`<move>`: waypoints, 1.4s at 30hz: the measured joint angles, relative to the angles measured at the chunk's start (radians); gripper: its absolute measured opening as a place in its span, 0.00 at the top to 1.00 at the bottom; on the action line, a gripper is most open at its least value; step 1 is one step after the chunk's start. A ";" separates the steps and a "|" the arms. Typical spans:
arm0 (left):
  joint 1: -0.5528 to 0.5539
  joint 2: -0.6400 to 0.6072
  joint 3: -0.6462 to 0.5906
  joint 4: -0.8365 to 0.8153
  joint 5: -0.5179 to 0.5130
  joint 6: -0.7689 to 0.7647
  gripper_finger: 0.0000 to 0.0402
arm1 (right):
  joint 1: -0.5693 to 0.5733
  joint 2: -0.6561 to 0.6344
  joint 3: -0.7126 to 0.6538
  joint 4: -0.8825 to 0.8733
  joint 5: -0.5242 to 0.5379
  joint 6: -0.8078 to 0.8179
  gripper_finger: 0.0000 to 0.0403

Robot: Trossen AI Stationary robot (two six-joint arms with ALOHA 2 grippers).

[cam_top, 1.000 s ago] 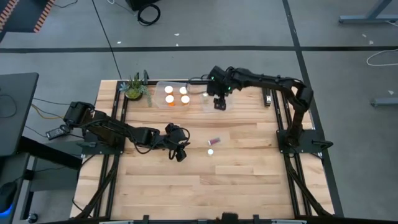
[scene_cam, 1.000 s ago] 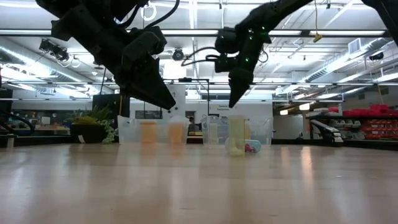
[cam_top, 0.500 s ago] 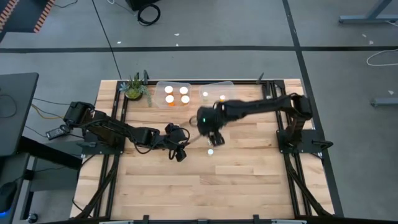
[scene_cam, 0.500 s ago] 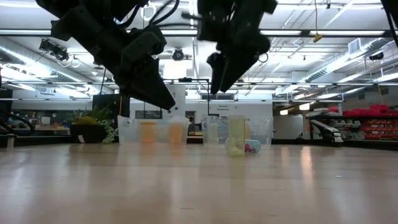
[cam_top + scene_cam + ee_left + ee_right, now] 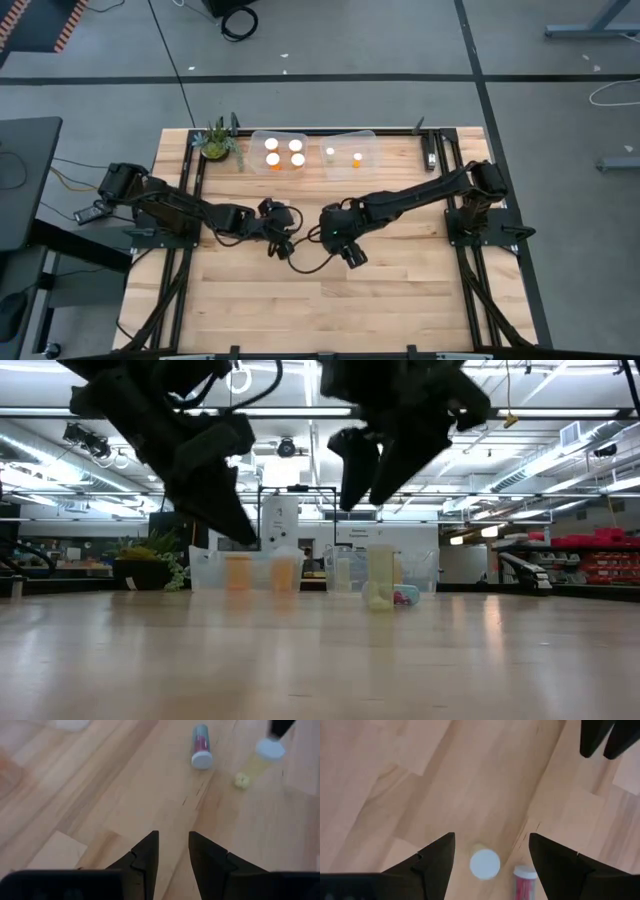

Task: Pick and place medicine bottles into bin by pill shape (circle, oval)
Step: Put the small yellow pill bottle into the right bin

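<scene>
We see the right gripper (image 5: 352, 252) now out over the middle of the light wooden table (image 5: 400, 290), its fingers spread wide and empty. A second ago it hung over the right-hand clear plastic bin (image 5: 350, 155) at the table's far edge; half a second ago it was already sweeping toward the centre, and it has since come further forward.

In the right wrist view, two loose medicine bottles show between its open fingers: an upright yellowish bottle with a white cap (image 5: 485, 864) and, just beside it, a small red-bodied bottle lying on its side (image 5: 523, 877). The left wrist view finds the same pair well ahead of its own fingers: the lying one (image 5: 201, 745) and the standing one (image 5: 263, 757). Neither has moved from its earlier spot on the table.

The left gripper (image 5: 280, 246) hovers above the table just left of the right one, its fingers only narrowly apart and holding nothing; it has barely shifted since the earlier frames.

The left-hand clear plastic bin (image 5: 278, 152) holds four white-capped orange bottles (image 5: 284, 152), and the right-hand bin two small bottles (image 5: 343, 155). A small green potted plant (image 5: 217, 143) stands beside the bins.
</scene>
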 joint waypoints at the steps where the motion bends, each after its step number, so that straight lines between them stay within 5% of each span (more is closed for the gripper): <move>1: -0.007 -0.009 0.001 -0.009 -0.012 0.001 0.72 | 0.000 0.000 -0.016 0.022 0.009 0.004 0.35; 11: -0.073 -0.062 -0.001 -0.051 -0.121 0.000 0.72 | -0.001 0.001 -0.107 0.117 0.006 0.035 0.35; 25: -0.078 -0.063 -0.001 -0.048 -0.131 -0.004 0.73 | 0.004 0.000 -0.225 0.225 0.002 0.048 0.36; 42: -0.078 -0.063 -0.001 -0.048 -0.141 -0.004 0.73 | -0.005 0.000 -0.243 0.278 0.013 0.061 0.62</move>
